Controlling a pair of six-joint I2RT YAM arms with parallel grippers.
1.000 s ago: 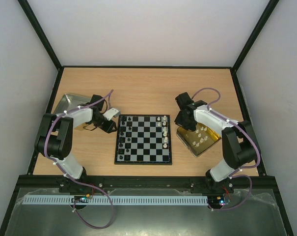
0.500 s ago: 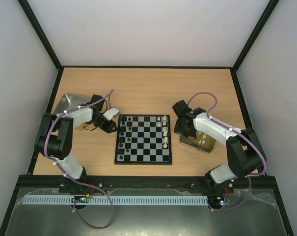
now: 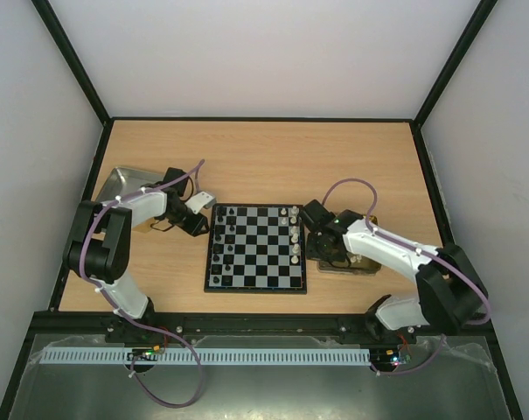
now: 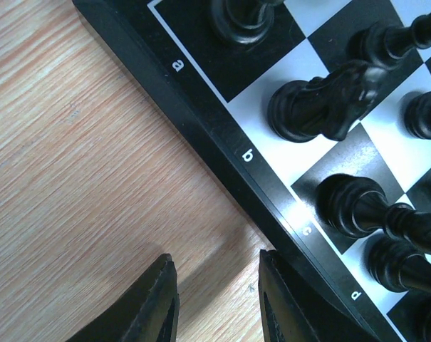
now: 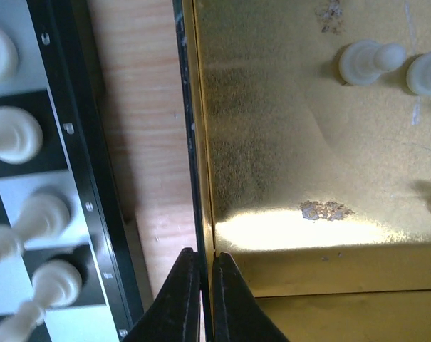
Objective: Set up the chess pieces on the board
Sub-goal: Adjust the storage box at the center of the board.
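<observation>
The board (image 3: pixel 208 262) lies mid-table, with black chess pieces (image 3: pixel 219 236) along its left side and white ones (image 3: pixel 295 232) along its right. In the left wrist view my left gripper (image 4: pixel 215 260) stands open over bare wood just off the board's lettered rim (image 4: pixel 222 135), close to a black knight (image 4: pixel 322 107). My right gripper (image 5: pixel 203 255) is shut on the thin upright rim of the gold tray (image 5: pixel 286 142), which holds loose white pieces (image 5: pixel 368 60). That tray (image 3: pixel 362 268) sits just right of the board, mostly under the right arm.
A silver tray (image 3: pixel 120 188) stands at the left behind the left arm. A narrow strip of wood separates the gold tray from the board's rim (image 5: pixel 73 142). White pieces (image 5: pixel 12 135) stand close to that rim. Black frame walls enclose the table.
The right arm swung toward the near side and the board, and its jaws closed on the gold tray's rim. The tray shifted slightly toward the board. The left arm stayed still.
</observation>
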